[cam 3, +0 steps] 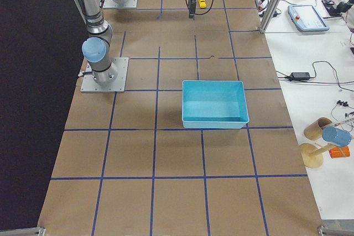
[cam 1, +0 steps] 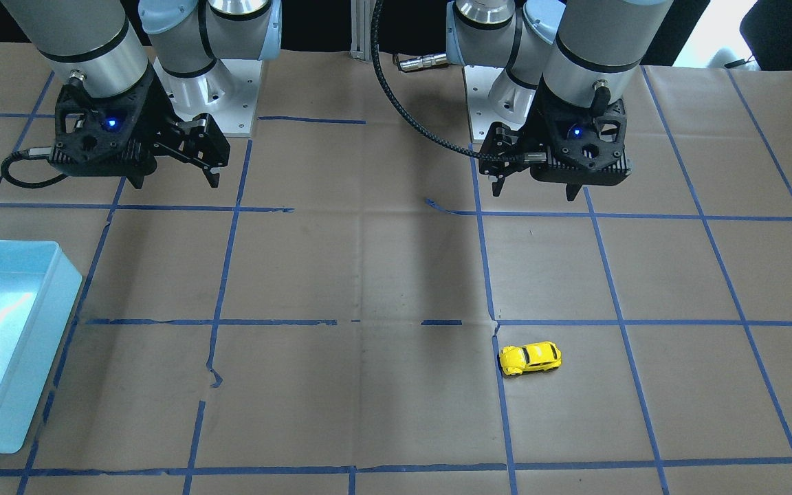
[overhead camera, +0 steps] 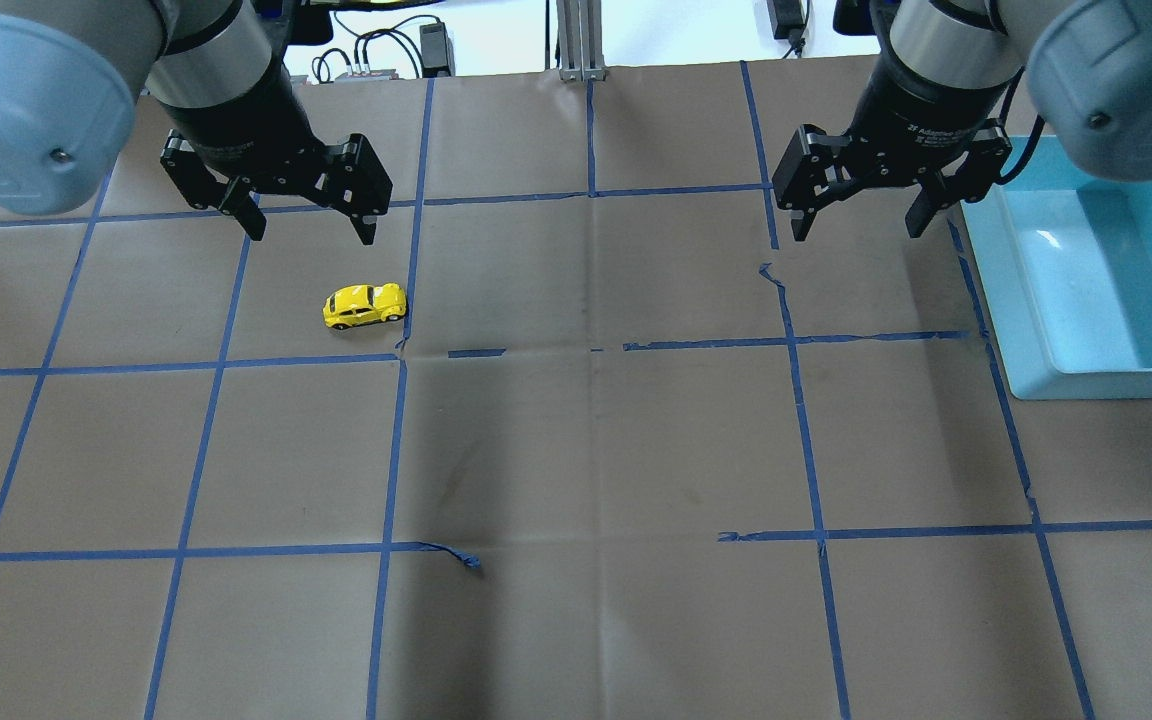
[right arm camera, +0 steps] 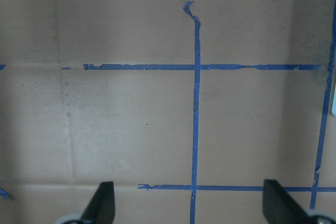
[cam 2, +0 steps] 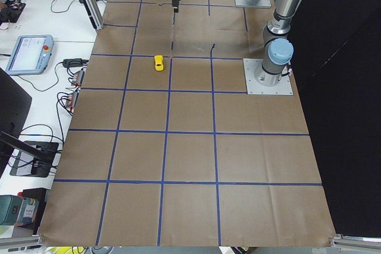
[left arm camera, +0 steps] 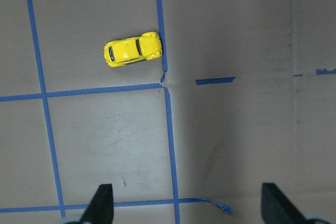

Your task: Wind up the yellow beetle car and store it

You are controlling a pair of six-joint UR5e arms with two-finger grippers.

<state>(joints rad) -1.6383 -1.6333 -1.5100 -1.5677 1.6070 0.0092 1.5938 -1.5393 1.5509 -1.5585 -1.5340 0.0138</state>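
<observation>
- Front-facing view: both arms are cut off at 12 o'clock. The matte-black left gripper [cam 1: 537, 191] and right gripper [cam 1: 174, 181] hang with their fingers spread wide and nothing between them. The glossy, rounded yellow beetle car [cam 1: 531, 358] sits on the creased brown-paper table [cam 1: 368, 275], at 6 o'clock from the left gripper and just beside a line of blue tape [cam 1: 504, 412]. The smooth light-blue bin [cam 1: 4, 357] is cut off at 9 o'clock.
- Overhead view: the car stands on its wheels at 5 o'clock from the left gripper, apart from it. The bin runs off the frame at 3 o'clock.
- Side views: both grippers are too small for us to judge their jaws.
- Left wrist view: we see only two fingertips, wide apart, at 6 o'clock. The car lies at 11 o'clock, one end touching the tape.
- Right wrist view: only the fingertips, the paper, torn tape and a sliver of the bin show.
</observation>
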